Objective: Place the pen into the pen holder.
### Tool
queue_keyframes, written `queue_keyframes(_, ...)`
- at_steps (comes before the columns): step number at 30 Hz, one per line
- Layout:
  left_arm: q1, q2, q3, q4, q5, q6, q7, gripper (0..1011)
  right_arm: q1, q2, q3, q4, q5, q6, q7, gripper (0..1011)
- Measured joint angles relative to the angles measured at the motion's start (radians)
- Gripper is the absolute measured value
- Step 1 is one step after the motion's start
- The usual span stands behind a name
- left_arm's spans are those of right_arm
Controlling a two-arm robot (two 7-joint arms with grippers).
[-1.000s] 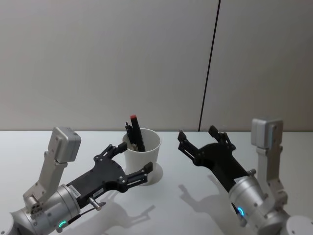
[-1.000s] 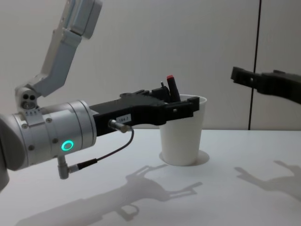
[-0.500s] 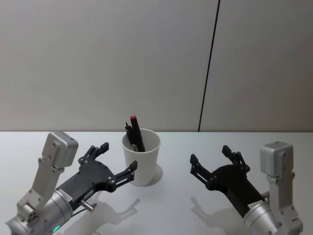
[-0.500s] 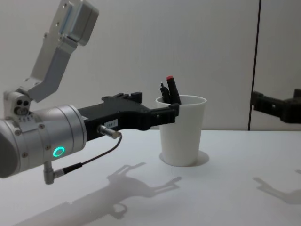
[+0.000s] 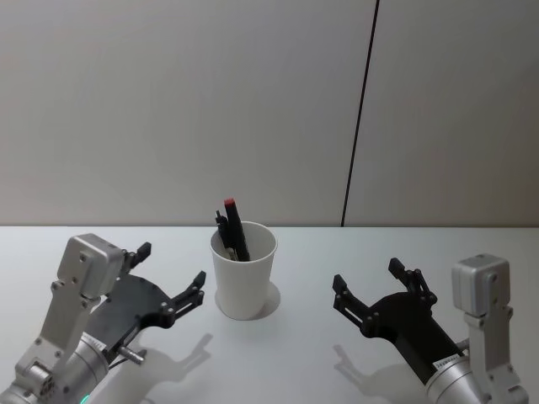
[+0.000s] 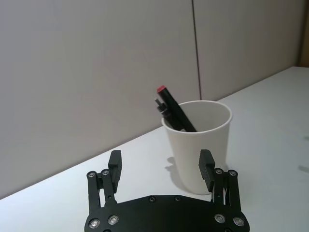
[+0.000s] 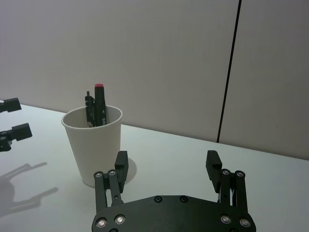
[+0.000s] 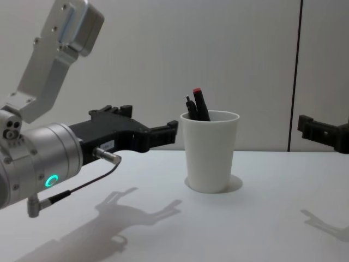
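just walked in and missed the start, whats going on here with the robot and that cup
The pen already stands in the white pen holder on the table, leaning against its rim beside another dark pen. Nothing is being held: the left gripper sits open just to the cup's left, clear of it, and the right gripper is open farther off on the right. The placing looks done.
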Motion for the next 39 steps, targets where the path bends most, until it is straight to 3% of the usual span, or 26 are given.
queue_keyframes(12,0.039,0.014,-0.008,-0.05,0.065,0.015,0.123,1003,0.0,0.0,-0.001,0.0,0.0,0.0,0.0,1001)
queue_keyframes(39,0.042,0.015,-0.008,-0.055,0.071,0.016,0.134,1003,0.0,0.0,-0.001,0.001,0.0,0.001,0.0,1001)
